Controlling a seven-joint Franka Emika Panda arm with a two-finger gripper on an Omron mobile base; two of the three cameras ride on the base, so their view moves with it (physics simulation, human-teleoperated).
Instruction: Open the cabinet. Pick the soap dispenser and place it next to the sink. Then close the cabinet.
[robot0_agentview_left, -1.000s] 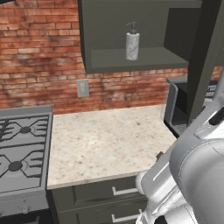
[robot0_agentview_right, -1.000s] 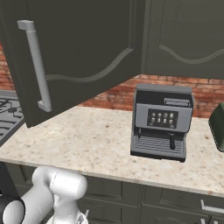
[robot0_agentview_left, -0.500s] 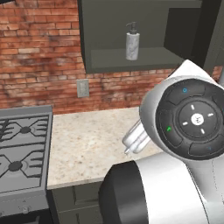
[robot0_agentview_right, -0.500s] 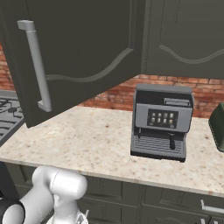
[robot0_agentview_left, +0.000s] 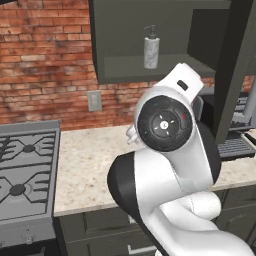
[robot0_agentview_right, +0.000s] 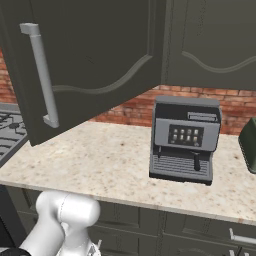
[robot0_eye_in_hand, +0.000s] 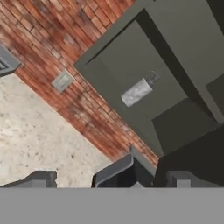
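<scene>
The cabinet (robot0_agentview_left: 120, 30) stands open, its door (robot0_agentview_right: 100, 50) swung out with the long silver handle (robot0_agentview_right: 44, 75) toward me. Upright on the cabinet's lower shelf is the soap dispenser (robot0_agentview_left: 151, 47), a speckled grey bottle with a dark pump. The hand view is rolled, so there the soap dispenser (robot0_eye_in_hand: 139, 90) lies slanted inside the cabinet (robot0_eye_in_hand: 127, 57), well ahead of the hand. My gripper (robot0_eye_in_hand: 113, 180) is open, its fingertips (robot0_eye_in_hand: 41, 178) wide apart with nothing between them, still clear of the shelf. The sink is out of view.
A coffee machine (robot0_agentview_right: 185, 140) stands on the speckled counter (robot0_agentview_right: 100, 160) under the cabinets. A gas stove (robot0_agentview_left: 25, 170) is at the left, and a wall outlet (robot0_agentview_left: 94, 100) sits on the brick wall. My arm's bulky elbow (robot0_agentview_left: 165, 125) fills the middle foreground.
My arm has swung up from the lower right into the middle of the left base view, toward the open cabinet. The door and the soap dispenser have not moved.
</scene>
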